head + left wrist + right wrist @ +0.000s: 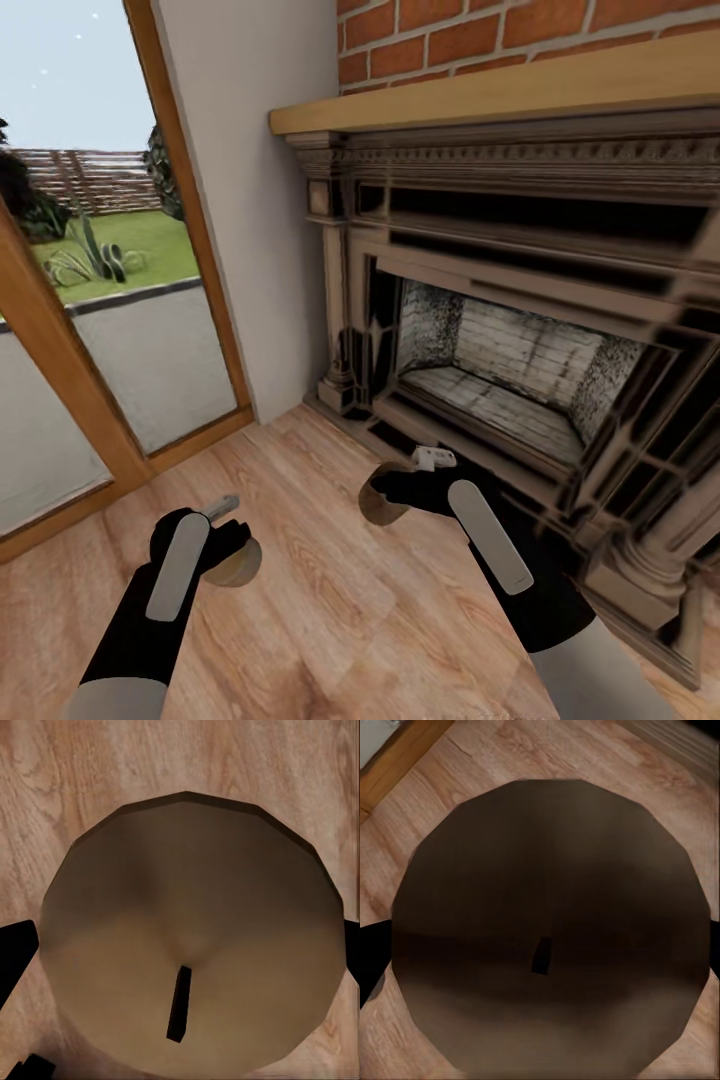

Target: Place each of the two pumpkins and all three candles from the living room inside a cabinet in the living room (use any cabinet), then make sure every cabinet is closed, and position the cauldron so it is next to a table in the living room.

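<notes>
Facing: a red brick fireplace [520, 330] at the right of the head view, with a wooden mantel [500, 95] across the upper right.
Left side of frame: a glass door with a wood frame [190, 220], lawn and fence beyond it.
Floor: light wood planks [330, 600] across the lower frame.
Left gripper [232, 545]: lower left of the head view, over the floor, its fingers clamped on a cream candle [238, 565].
Cream candle, left wrist view: its round top [191, 945] with a short dark wick [178, 1003] fills most of the picture, a black finger [15, 952] at each side edge, touching it.
Right gripper [385, 490]: lower centre of the head view, near the hearth, its fingers clamped on a brown candle [378, 503].
Brown candle, right wrist view: a dark round top [551, 930] with a small wick [540, 956], floor planks around it, a black finger [371, 952] at each side.
Candles: well apart from each other, both held above the floor.
</notes>
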{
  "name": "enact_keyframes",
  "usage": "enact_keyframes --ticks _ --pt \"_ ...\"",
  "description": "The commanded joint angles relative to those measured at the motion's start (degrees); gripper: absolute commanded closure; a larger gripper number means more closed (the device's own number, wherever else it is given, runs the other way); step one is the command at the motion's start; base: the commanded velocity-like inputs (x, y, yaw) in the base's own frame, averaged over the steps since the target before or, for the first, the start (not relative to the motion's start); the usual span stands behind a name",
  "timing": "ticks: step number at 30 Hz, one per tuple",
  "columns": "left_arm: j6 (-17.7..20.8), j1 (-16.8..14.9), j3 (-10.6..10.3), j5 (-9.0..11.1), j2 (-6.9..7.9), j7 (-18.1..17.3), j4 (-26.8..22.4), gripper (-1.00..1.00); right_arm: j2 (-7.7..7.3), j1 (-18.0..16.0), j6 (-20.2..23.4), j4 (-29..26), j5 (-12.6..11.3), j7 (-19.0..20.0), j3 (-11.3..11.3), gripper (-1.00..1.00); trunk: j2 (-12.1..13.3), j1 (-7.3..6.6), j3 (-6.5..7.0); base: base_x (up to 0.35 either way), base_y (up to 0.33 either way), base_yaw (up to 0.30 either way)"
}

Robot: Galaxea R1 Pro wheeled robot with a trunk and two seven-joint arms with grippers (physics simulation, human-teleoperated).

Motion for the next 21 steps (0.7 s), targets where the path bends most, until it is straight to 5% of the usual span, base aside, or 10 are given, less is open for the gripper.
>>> enact_keyframes --ticks 1,21 --pt "0.10 -0.05 -0.13 0.60 -0.03 0.56 -0.08 1.00 0.02 -0.07 0.01 -0.02 -0.56 -0.55 0.05 1.00 -0.03 -0.01 -0.05 0.000 0.000 -0.278" --pt "0.03 -0.06 -1.21 0.57 -0.01 0.54 0.01 1.00 0.10 -0.07 0.01 0.05 -0.57 -0.55 0.05 1.00 -0.03 -0.01 -0.05 0.000 0.000 -0.278"
